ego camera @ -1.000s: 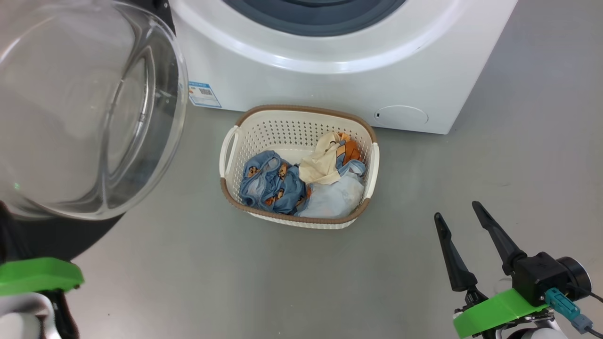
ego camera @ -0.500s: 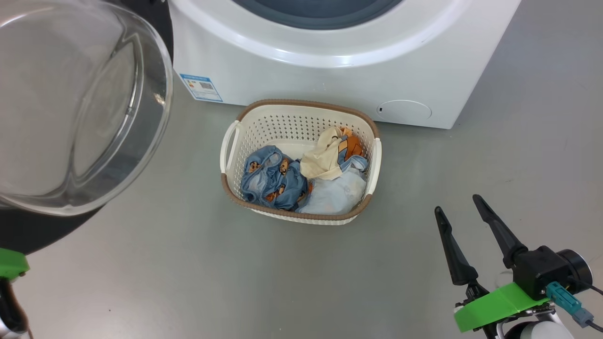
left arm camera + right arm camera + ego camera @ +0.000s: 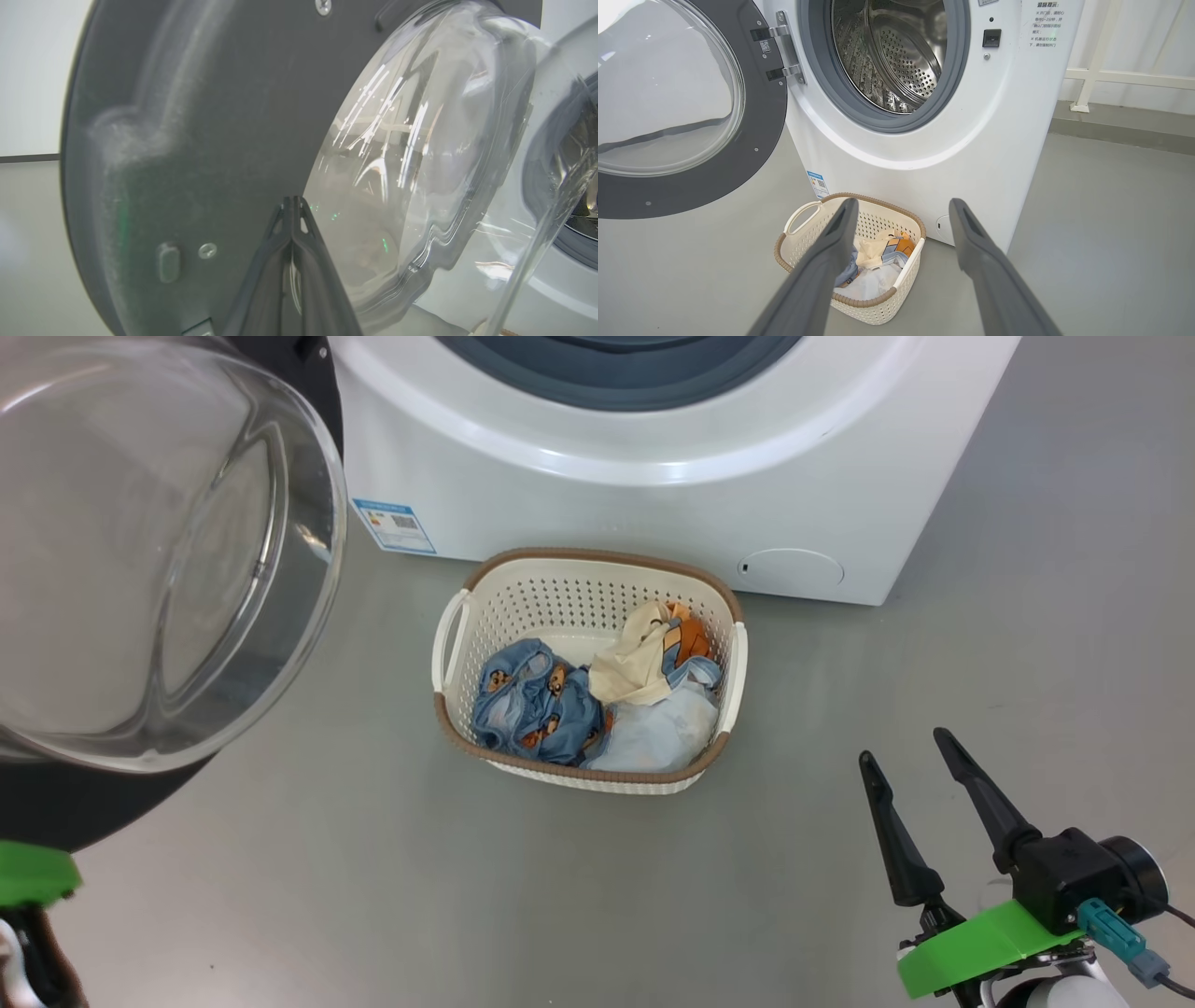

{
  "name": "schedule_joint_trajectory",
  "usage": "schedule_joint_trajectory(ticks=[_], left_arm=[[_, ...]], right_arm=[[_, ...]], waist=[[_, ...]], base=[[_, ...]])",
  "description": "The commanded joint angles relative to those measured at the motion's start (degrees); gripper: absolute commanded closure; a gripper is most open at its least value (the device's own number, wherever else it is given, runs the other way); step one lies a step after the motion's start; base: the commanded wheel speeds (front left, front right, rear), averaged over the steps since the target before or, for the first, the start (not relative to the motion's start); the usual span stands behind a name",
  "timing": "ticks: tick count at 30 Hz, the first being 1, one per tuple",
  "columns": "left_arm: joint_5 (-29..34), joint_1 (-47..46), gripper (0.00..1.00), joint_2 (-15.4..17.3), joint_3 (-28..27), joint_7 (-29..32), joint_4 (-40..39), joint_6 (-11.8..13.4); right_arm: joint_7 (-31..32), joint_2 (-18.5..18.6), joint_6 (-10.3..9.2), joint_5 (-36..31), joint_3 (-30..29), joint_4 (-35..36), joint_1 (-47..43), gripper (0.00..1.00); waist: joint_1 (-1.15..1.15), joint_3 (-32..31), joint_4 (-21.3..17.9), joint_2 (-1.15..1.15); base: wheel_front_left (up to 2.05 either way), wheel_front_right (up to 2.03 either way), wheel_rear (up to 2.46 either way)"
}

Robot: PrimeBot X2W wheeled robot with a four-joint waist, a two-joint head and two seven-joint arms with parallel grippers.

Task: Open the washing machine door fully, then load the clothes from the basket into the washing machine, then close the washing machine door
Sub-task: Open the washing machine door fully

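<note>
Reaching for the clothes (image 3: 597,709) looks like the coming step, and it turns on one relation: the pile lies ahead and to the left of the right gripper (image 3: 904,747) and below it, well apart, with bare floor (image 3: 794,859) between. The right gripper's fingers are spread wide and hold nothing, tips aimed toward the machine front. The clothes sit in the basket (image 3: 597,558), heaped toward its near side, with the blue bear-print piece on the left and cream and pale blue on the right. The basket's long axis runs left-right, parallel to the front of the washing machine (image 3: 653,504). It stands on the floor just before it, under the drum (image 3: 896,56) mouth. The right arm is the nearer one, by my read. The left gripper (image 3: 293,205) has fingers pressed together, empty, tips right at the inner face of the washing machine door (image 3: 187,140) beside its glass bowl (image 3: 411,163); contact or not, cannot tell. The door is swung out to the robot's left on its hinge and looks wide enough for loading, probably fully open. The floor is smooth, grey and flat. Room: white rail (image 3: 1134,78) and pale wall to the right, raised grey kerb (image 3: 1111,121) below.
</note>
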State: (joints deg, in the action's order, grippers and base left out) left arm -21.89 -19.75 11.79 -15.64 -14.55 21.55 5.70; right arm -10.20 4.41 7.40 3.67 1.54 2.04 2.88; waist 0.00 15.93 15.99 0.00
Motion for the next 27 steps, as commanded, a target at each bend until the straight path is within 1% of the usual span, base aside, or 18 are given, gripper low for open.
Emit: schedule_joint_trajectory(ticks=[1,6,10,15,17,18,19,20,21,23,24,25,26,27], left_arm=[[1.55,1.81,1.0,1.27,-2.62,-0.44,-3.18,-0.69],[4.53,7.23,1.0,-2.32,-3.06,-0.44,-9.38,-2.14],[6.23,12.3,1.0,-5.3,-1.95,-0.44,-14.28,-3.43],[7.39,17.5,1.0,-7.51,2.45,-0.44,-18.96,-5.18],[7.67,18.96,1.0,-7.95,4.77,-0.44,-20.25,-5.73],[7.67,18.96,1.0,-7.95,4.77,-0.44,-20.25,-5.73],[7.71,19.56,1.0,-8.09,5.95,-0.34,-20.57,-6.04],[7.78,20.04,0.93,-8.2,7.08,-0.11,-20.85,-6.26],[7.87,20.5,0.78,-8.3,8.26,0.21,-21.12,-6.44],[7.74,21.15,0.54,-8.46,10.21,0.85,-21.56,-6.58],[7.66,21.36,0.34,-8.51,11.12,1.27,-21.61,-6.74],[7.52,21.53,0.07,-8.55,11.87,1.66,-21.61,-6.83],[7.52,21.65,0.0,-8.58,12.47,1.82,-21.65,-6.83],[7.55,21.79,0.0,-8.6,13.05,2.07,-21.57,-6.82]], right_arm=[[-0.62,-0.3,0.09,0.38,1.74,0.89,1.16,0.0],[-1.1,-0.57,0.09,0.6,2.02,0.11,0.78,0.0],[-1.45,-0.74,0.09,0.66,2.15,-0.52,0.33,0.0],[-1.86,-0.93,0.09,0.67,2.25,-1.23,-0.38,0.0],[-2.03,-1.02,0.09,0.71,2.39,-1.57,-0.55,0.0],[-2.03,-1.02,0.09,0.71,2.39,-1.57,-0.55,0.0],[-2.1,-1.07,0.09,0.76,2.47,-1.74,-0.68,0.0],[-2.16,-1.11,0.09,0.81,2.55,-1.9,-0.83,0.0],[-2.22,-1.15,0.09,0.86,2.64,-2.09,-1.02,0.0],[-2.3,-1.22,0.09,1.0,2.74,-2.39,-1.37,0.0],[-2.34,-1.25,0.09,1.04,2.72,-2.55,-1.53,0.0],[-2.38,-1.28,0.09,1.09,2.72,-2.68,-1.66,0.0],[-2.39,-1.31,0.09,1.09,2.78,-2.78,-1.78,0.0],[-2.39,-1.33,0.09,1.11,2.9,-2.85,-1.88,0.0]], waist=[[0.0,-0.78,-0.28,0.0],[0.0,-2.48,-1.39,0.0],[0.0,-3.82,-2.32,0.0],[0.0,-5.47,-3.61,0.0],[0.0,-6.21,-4.27,0.0],[0.0,-6.21,-4.27,0.0],[0.0,-6.65,-4.6,0.0],[0.0,-7.09,-4.93,0.0],[0.0,-7.58,-5.29,0.0],[0.0,-8.44,-6.06,0.0],[0.0,-8.89,-6.45,0.0],[0.0,-9.32,-6.88,0.0],[0.0,-9.73,-7.33,0.0],[0.0,-10.11,-7.82,0.0]], base=[[0.0,0.0,0.0],[0.0,0.0,0.0],[0.0,0.0,0.0],[0.0,0.0,0.0],[0.0,0.0,0.0],[0.0,0.0,0.0],[0.0,0.0,0.0],[0.0,0.0,0.0],[0.0,0.0,0.0],[0.0,0.0,0.0],[0.0,0.0,0.0],[0.0,0.0,0.0],[0.0,0.0,0.0],[0.0,0.0,0.0]])
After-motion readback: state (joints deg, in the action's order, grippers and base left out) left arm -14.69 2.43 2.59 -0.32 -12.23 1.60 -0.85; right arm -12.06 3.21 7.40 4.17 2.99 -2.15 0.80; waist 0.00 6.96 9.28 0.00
